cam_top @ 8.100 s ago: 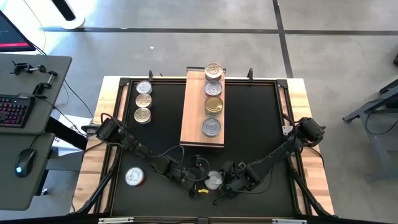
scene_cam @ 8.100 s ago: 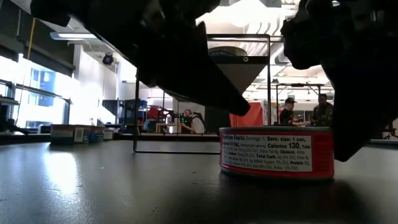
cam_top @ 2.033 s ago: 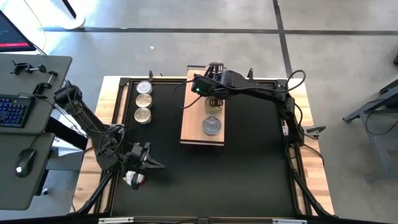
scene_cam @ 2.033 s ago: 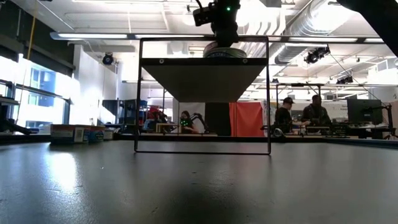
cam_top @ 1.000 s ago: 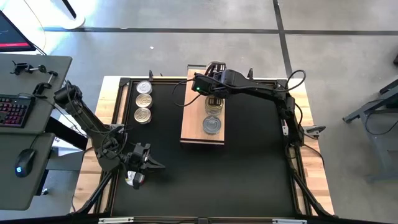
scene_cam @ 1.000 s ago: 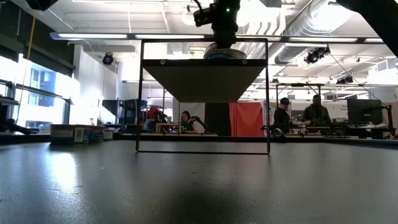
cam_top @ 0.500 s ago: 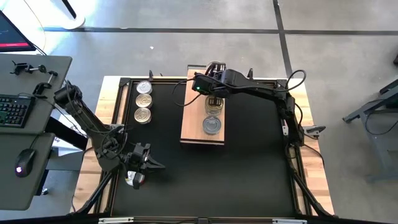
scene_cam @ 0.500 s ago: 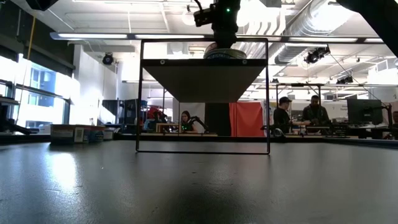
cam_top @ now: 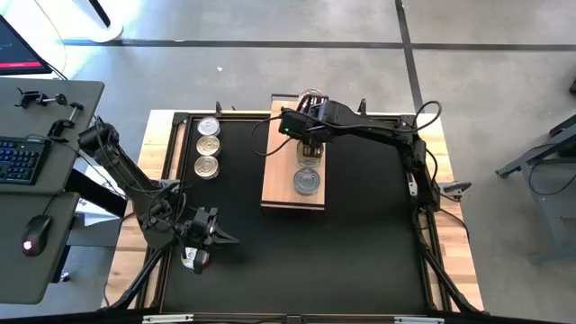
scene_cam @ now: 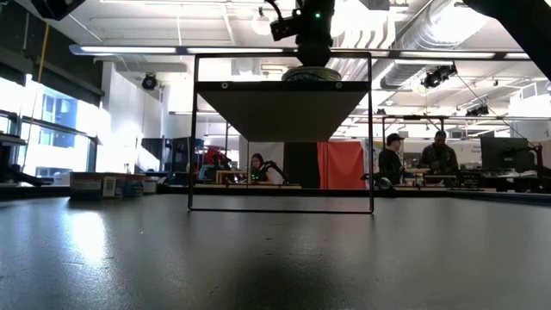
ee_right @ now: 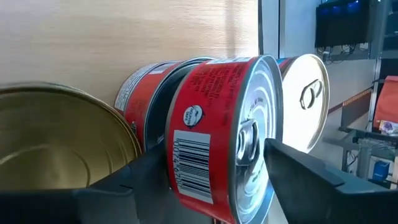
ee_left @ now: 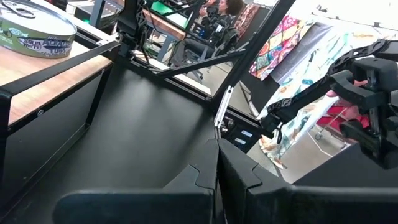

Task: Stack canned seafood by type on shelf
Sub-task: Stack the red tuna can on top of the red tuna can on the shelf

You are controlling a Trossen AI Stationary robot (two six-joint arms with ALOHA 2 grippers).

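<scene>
The shelf is a raised wooden board with several tins of canned seafood in a row. My right gripper reaches over its far part. In the right wrist view it is open, its fingers on either side of a red-labelled tin that rests on a second red tin. A gold tin stands beside them and a silver-lidded tin beyond. My left gripper hovers shut and empty at the table's near left, next to a tin on the tabletop. My right gripper's fingers come slanting down from above and flank the upper red tin's side wall. I cannot tell whether they touch it. The tin sits tilted on the red tin below it.
Three silver tins stand in a column at the far left of the black tabletop. A silver tin sits on the shelf's near part. From table height the shelf shows standing high on a thin black frame. People sit in the room beyond.
My right gripper has tipped a little over the far tins on the shelf, staying in place. The tins have kept still.
</scene>
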